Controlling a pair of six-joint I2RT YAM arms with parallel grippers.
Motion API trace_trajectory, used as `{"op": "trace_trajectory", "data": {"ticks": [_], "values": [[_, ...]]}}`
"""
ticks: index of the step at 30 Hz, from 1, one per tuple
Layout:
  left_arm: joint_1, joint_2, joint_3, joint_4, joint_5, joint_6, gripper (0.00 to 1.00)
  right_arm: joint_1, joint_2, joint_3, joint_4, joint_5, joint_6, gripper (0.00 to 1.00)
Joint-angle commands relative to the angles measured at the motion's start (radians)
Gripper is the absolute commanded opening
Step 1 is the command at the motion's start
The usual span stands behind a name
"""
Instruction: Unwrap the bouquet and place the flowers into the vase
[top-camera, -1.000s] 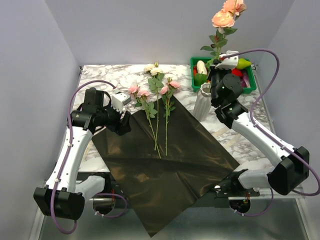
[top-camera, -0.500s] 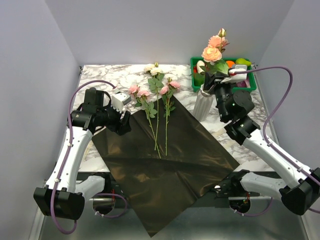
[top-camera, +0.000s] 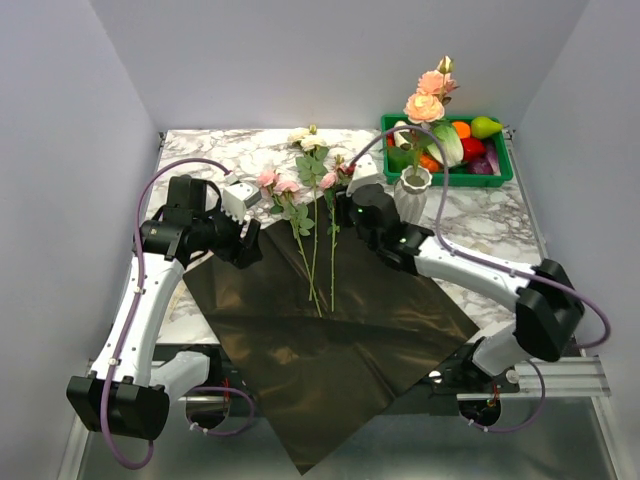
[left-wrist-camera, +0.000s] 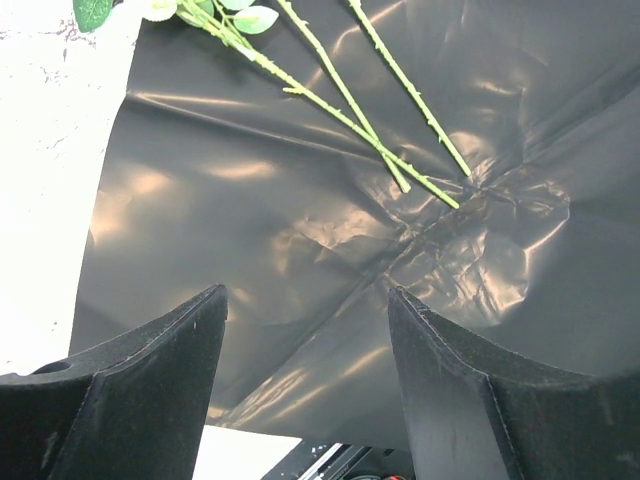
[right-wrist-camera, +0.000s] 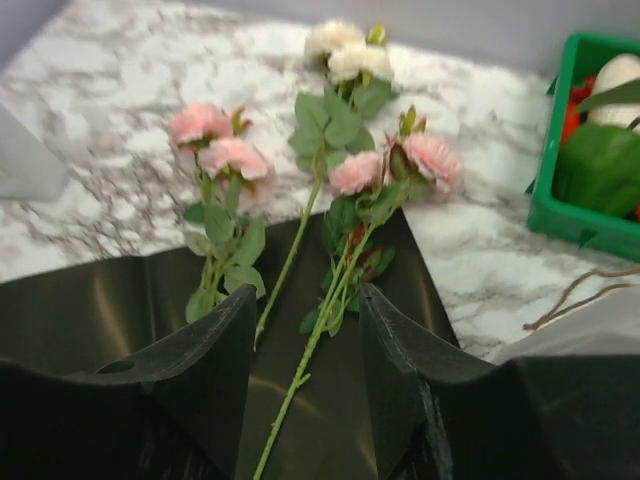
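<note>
One stem of the flowers, with peach blooms (top-camera: 424, 105), stands upright in the vase (top-camera: 412, 192). The vase is a white ribbed one at the far right of the desk (top-camera: 215, 150), just in front of a green crate (top-camera: 505, 165) of vegetables.

Three more stems (top-camera: 314, 215) lie side by side near the middle of the desk. Their heads point to the far edge and rest on bare marble, and their lower stems lie across the dark wrapping paper (top-camera: 330, 340). The right wrist view shows a pink pair (right-wrist-camera: 222, 160) on the left, cream blooms (right-wrist-camera: 345, 55) in the middle reaching farthest back, and another pink pair (right-wrist-camera: 395, 165) on the right. The paper is spread flat and creased, and its near corner hangs over the desk's front edge.

The right claw (top-camera: 343, 203) reaches across from the vase side and hovers well above the right-hand pink stem. Its jaws are apart with nothing clamped. In its own camera the stem runs down the gap between its fingers (right-wrist-camera: 215, 350), lying on the paper below.

The left claw (top-camera: 248, 247) hangs over the paper's left edge, beside the left pink stem. Its jaws stand wide and empty. Its wrist view shows crumpled paper (left-wrist-camera: 300, 230) and the cut stem ends beyond its fingertips (left-wrist-camera: 190, 330).
</note>
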Motion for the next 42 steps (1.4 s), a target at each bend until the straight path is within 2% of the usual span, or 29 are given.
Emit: {"op": "trace_trajectory", "data": {"ticks": [1, 5, 10, 15, 17, 20, 31, 42], "values": [[0.005, -0.018, 0.026, 0.003, -0.012, 0.005, 0.74, 0.002, 0.164, 0.136, -0.223, 0.005, 0.125, 0.53], [0.007, -0.016, 0.026, 0.003, -0.011, 0.005, 0.74, 0.002, 0.316, 0.306, -0.343, -0.029, 0.173, 0.59], [0.008, -0.013, 0.029, 0.001, -0.009, 0.002, 0.74, 0.0, 0.481, 0.441, -0.445, -0.13, 0.226, 0.59], [0.008, -0.019, 0.031, -0.005, -0.022, 0.008, 0.74, -0.015, 0.645, 0.588, -0.537, -0.164, 0.262, 0.54], [0.01, -0.021, 0.031, -0.008, -0.025, 0.012, 0.74, -0.035, 0.676, 0.635, -0.561, -0.178, 0.285, 0.46], [0.01, -0.027, 0.028, -0.008, -0.026, 0.018, 0.74, -0.054, 0.726, 0.694, -0.595, -0.193, 0.306, 0.42], [0.013, -0.021, 0.025, -0.008, -0.032, 0.028, 0.75, -0.063, 0.869, 0.897, -0.709, -0.172, 0.297, 0.43], [0.014, -0.01, 0.022, -0.011, -0.028, 0.037, 0.75, -0.106, 0.885, 0.889, -0.733, -0.149, 0.308, 0.43]]}}
